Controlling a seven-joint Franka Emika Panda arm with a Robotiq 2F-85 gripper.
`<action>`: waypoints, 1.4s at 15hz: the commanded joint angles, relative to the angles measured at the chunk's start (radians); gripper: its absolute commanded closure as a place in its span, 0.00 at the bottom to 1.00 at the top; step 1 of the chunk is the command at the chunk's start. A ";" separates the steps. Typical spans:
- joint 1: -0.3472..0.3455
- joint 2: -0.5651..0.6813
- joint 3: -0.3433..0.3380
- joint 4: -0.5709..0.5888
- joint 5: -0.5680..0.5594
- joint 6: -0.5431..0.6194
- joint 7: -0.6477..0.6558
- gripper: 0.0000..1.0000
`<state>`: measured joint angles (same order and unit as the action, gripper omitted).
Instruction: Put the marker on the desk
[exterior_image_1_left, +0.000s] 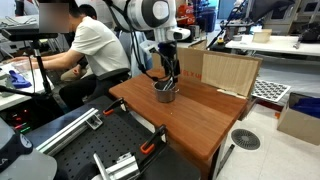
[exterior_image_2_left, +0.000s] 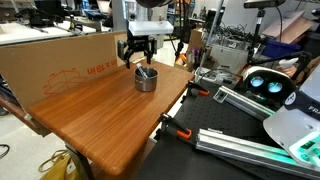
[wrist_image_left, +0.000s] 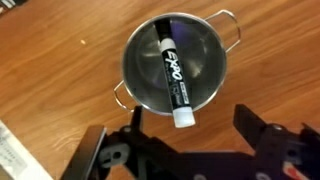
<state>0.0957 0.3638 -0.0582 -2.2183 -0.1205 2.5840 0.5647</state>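
Hand wide open, empty, above the marker in the steel cup

**Readable text: one brand name only**

"EXPO" is being shown in white letters along the dark barrel of the marker in the wrist view. Smaller white print is being seen beside it, too small to be read. Red lettering is being displayed on the cardboard panel in an exterior view, too blurred to be read.
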 joint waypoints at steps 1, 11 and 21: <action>0.030 0.033 -0.030 0.048 0.001 -0.047 0.005 0.35; 0.011 0.026 -0.007 0.106 0.067 -0.151 -0.029 0.94; -0.056 -0.140 0.026 0.120 0.315 -0.197 -0.147 0.94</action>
<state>0.0767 0.2841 -0.0616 -2.0828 0.0975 2.4170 0.4656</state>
